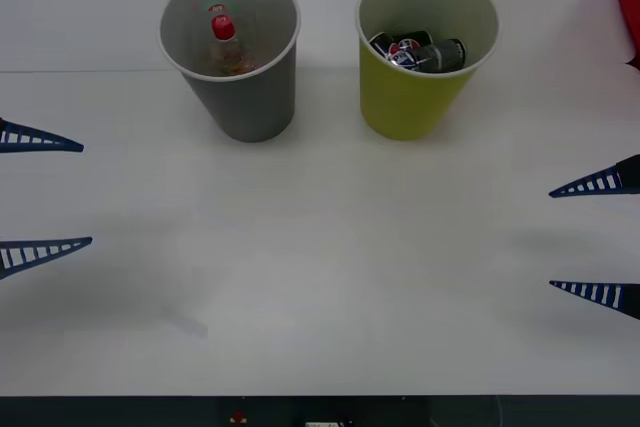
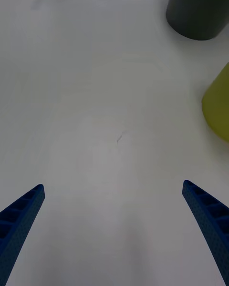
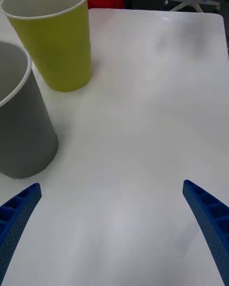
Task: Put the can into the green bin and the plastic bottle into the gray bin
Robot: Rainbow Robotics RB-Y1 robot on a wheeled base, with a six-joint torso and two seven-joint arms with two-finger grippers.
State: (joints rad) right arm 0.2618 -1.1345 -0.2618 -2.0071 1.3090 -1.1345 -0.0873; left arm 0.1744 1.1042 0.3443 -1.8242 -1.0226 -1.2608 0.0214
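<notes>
Left gripper [image 1: 45, 192], at the table's left edge: blue ribbed fingers [image 3: 19, 214] spread wide, nothing between them, above bare white table [image 1: 320, 277]. Right gripper [image 1: 595, 237], at the right edge: fingers [image 2: 210, 219] likewise spread wide and holding nothing. Gray bin [image 1: 240, 97], upright on the far left half of the table, contains the plastic bottle [image 1: 224, 42], standing with its red cap up. Green bin [image 1: 410, 97], upright just beside the gray bin and apart from it, contains a dark can [image 1: 420, 52] lying on its side; possibly more than one, as the dark shapes overlap. Both bins stand well apart from either gripper.
</notes>
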